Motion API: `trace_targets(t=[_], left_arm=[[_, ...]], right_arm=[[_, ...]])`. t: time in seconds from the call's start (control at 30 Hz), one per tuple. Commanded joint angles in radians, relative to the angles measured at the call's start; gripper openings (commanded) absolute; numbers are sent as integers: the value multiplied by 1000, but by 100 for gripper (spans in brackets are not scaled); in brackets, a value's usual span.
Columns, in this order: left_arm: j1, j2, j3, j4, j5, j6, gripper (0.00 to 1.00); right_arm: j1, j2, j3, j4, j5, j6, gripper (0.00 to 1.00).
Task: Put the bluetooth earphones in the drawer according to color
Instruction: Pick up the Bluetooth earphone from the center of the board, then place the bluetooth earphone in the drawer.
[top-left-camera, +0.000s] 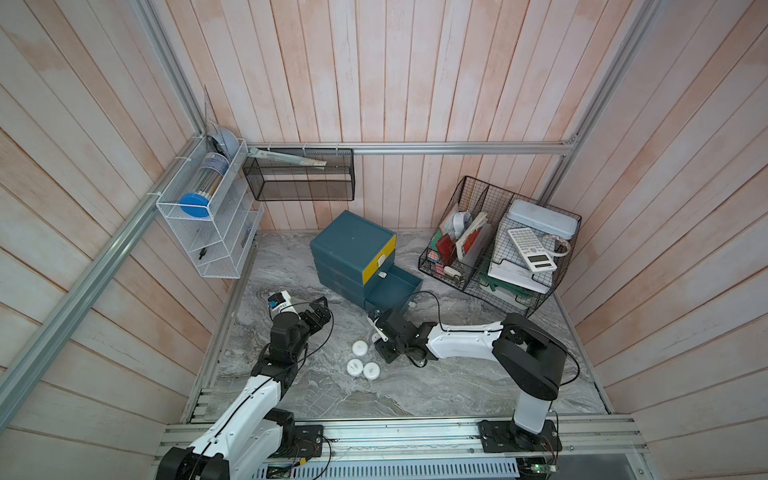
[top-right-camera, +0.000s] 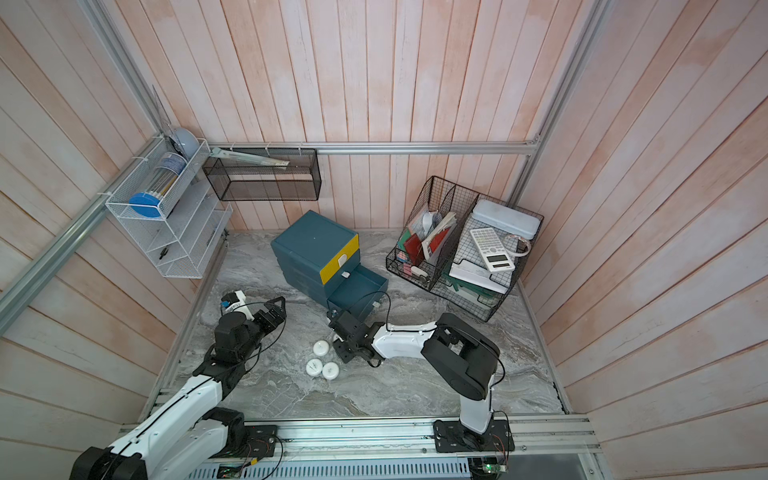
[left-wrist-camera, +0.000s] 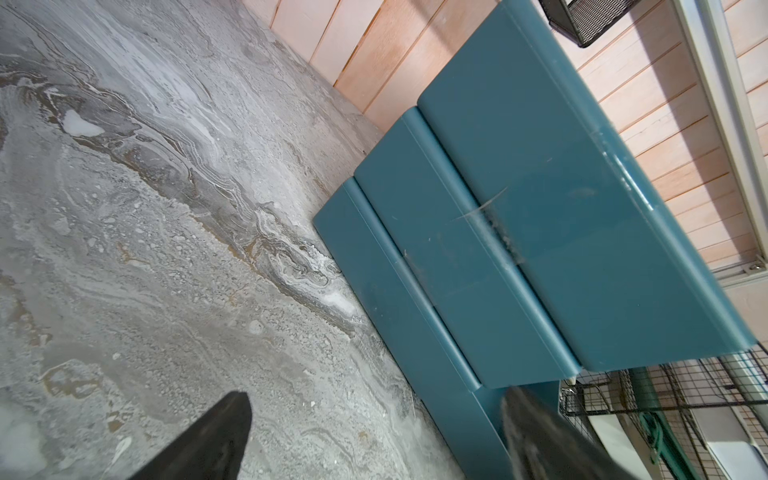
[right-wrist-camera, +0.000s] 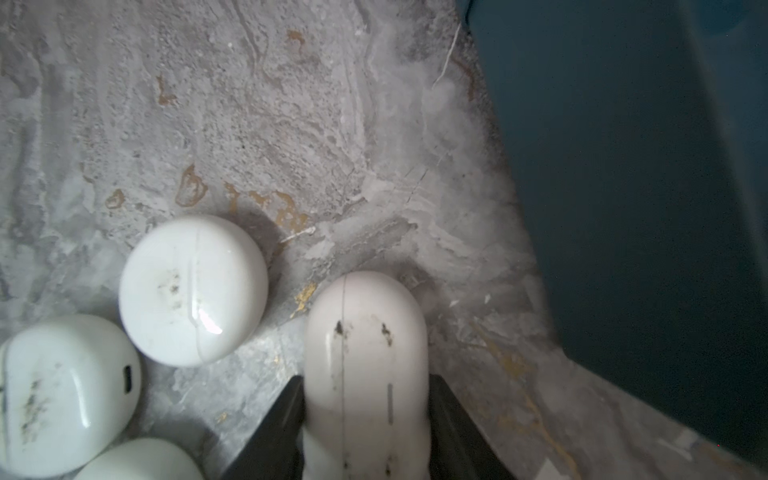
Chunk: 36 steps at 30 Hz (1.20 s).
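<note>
The pale pinkish case (right-wrist-camera: 365, 353), a smooth glossy pebble with a fine seam line down its middle and dark scuff specks, sits just in front of the cabinet (top-left-camera: 347, 243). It is gripped between the two black fingers (right-wrist-camera: 282, 415) of the right gripper (right-wrist-camera: 365, 386), which press against both its flanks. Three white cases (top-left-camera: 359, 348) of the same rounded shape lie in a tight cluster on the table, a little farther out from the cabinet's front. In the right wrist view one (right-wrist-camera: 193, 291) shows a seam and grey smudges, and another (right-wrist-camera: 66, 390) shows a small slot-shaped port. The cabinet is glossy dark teal plastic with rounded edges, a yellow top front (top-left-camera: 378, 259) and white tab handles. Its bottom drawer (top-left-camera: 392, 291) stands pulled out towards the held case. The left gripper (left-wrist-camera: 374, 411) hangs off the cabinet's side, its pointed black jaws spread wide with nothing between them. The table (top-left-camera: 415, 386) has a grey, veined, marble-like surface. On the cabinet's other side sits a black wire basket (top-left-camera: 478, 195) of papers, with a white calculator (top-left-camera: 532, 249) whose key print is too small to read
</note>
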Motion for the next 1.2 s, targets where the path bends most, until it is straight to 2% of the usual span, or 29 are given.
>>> trace_targets(t=[0.0, 0.33, 0.47, 0.6, 0.8, 0.93, 1.17], left_arm=[[4, -19, -21, 9, 1, 19, 100], [4, -23, -27, 18, 7, 22, 100], [5, -26, -25, 17, 7, 22, 100], [3, -25, -24, 16, 10, 23, 100], [3, -27, -23, 14, 13, 23, 100], [4, -23, -22, 14, 16, 23, 100], [4, -18, -19, 14, 18, 25, 100]], right_arm=[[4, -75, -19, 15, -15, 16, 33], [-52, -289, -95, 85, -16, 89, 32], [-132, -394, -164, 181, -10, 133, 32], [-268, -439, -202, 264, -77, 184, 31], [-414, -355, -114, 264, -175, 209, 31], [-452, -250, -23, 236, -190, 202, 31], [-482, -83, 90, 241, -320, 193, 34]])
